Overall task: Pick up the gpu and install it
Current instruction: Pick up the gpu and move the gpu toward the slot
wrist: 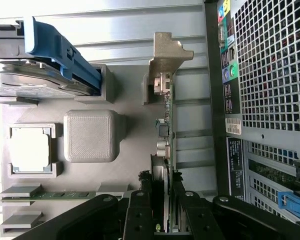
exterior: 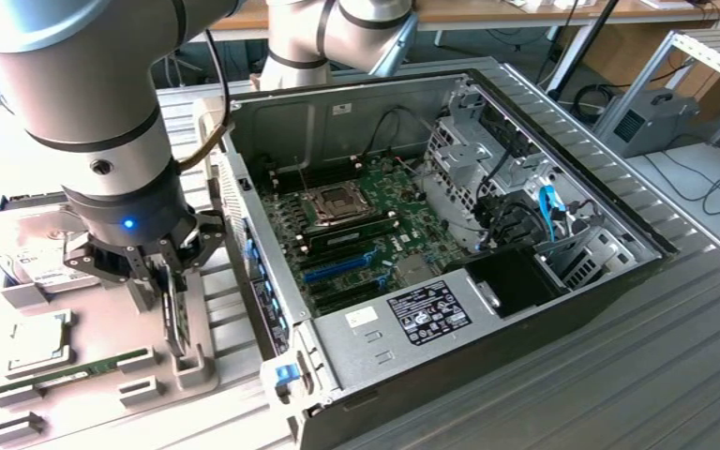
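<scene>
The gpu (exterior: 177, 323) stands on edge in a slot of the grey holder tray (exterior: 198, 375), at the exterior view's left beside the open computer case (exterior: 610, 281). My gripper (exterior: 168, 286) reaches down over the card, one finger on each face, shut on it. In the wrist view the gpu (wrist: 166, 125) shows edge-on, with its silver bracket (wrist: 167, 52) at the far end. The gripper (wrist: 162, 207) clamps its near end, and the fingers (wrist: 142, 210) press against the cooler side. The card's lower edge still sits in the holder.
The tray also holds a hard drive (exterior: 22, 248) with a blue clip (wrist: 65, 50), a CPU (exterior: 37, 342) and a green memory stick (exterior: 67, 375). Inside the case lie the motherboard (exterior: 373, 220) and its blue expansion slots (exterior: 335, 270). The case's perforated wall (wrist: 275, 65) is close beside the card.
</scene>
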`<state>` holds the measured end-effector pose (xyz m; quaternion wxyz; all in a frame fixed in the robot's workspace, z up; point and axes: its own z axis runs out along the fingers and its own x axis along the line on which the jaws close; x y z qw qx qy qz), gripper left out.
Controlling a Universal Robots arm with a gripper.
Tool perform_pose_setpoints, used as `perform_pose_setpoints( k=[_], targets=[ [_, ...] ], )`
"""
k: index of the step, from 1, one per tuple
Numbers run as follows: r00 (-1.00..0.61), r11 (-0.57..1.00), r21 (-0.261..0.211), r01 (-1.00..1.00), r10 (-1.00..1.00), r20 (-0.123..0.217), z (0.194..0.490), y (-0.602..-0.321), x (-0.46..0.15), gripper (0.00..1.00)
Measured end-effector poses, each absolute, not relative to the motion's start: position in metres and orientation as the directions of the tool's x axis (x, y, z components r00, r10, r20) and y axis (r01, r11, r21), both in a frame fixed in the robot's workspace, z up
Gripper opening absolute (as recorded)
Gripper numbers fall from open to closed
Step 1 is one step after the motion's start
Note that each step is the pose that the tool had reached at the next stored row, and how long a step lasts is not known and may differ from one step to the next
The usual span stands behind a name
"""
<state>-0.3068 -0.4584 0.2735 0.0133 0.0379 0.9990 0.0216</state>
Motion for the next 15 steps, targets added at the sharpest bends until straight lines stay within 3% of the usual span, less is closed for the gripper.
perform_pose_setpoints(
  k=[15],
  targets=[
    [-0.997, 0.996, 0.044, 0.075, 0.076, -0.025, 0.2792, -0.4584, -0.3068, 0.26]
  ],
)
